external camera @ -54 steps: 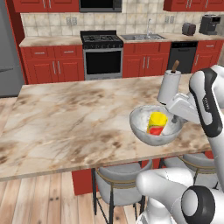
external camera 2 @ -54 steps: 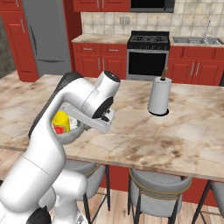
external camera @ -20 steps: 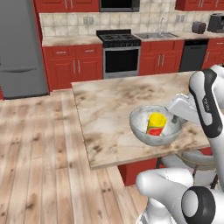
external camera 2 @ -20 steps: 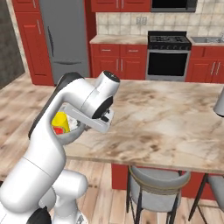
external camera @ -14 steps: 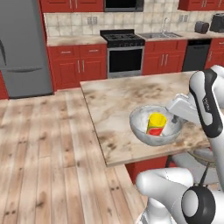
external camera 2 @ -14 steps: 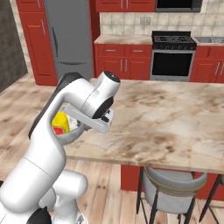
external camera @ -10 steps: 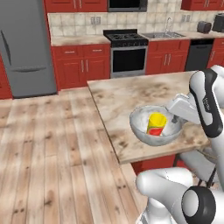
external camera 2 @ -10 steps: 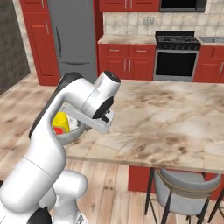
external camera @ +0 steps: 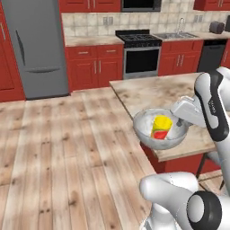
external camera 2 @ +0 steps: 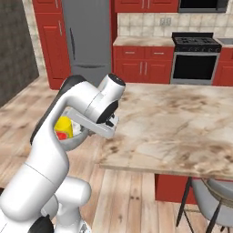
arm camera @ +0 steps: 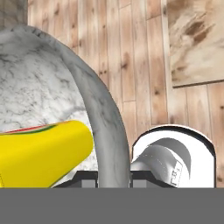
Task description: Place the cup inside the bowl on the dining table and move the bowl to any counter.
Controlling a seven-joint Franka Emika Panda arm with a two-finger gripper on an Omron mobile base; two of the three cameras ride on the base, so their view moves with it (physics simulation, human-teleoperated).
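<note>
Bowl (external camera: pixel 147 127): round, wide, grey-white speckled, glossy; upright, lifted off surface, right of centre in left base view, overlapping near corner of dining table (external camera: pixel 152 92). Cup (external camera: pixel 161 127): small, yellow with red lower part, standing slightly tilted inside bowl. Right base view: bowl (external camera 2: pixel 73 140) and cup (external camera 2: pixel 63 127) at left centre, mostly hidden behind arm. Hand view: bowl rim (arm camera: pixel 103 113) arcs through centre; cup (arm camera: pixel 43 151) lower left. Dining table: beige-brown veined marble top, red base.

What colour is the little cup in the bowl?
The cup is yellow with a red bottom, clearest in the left base view.
</note>
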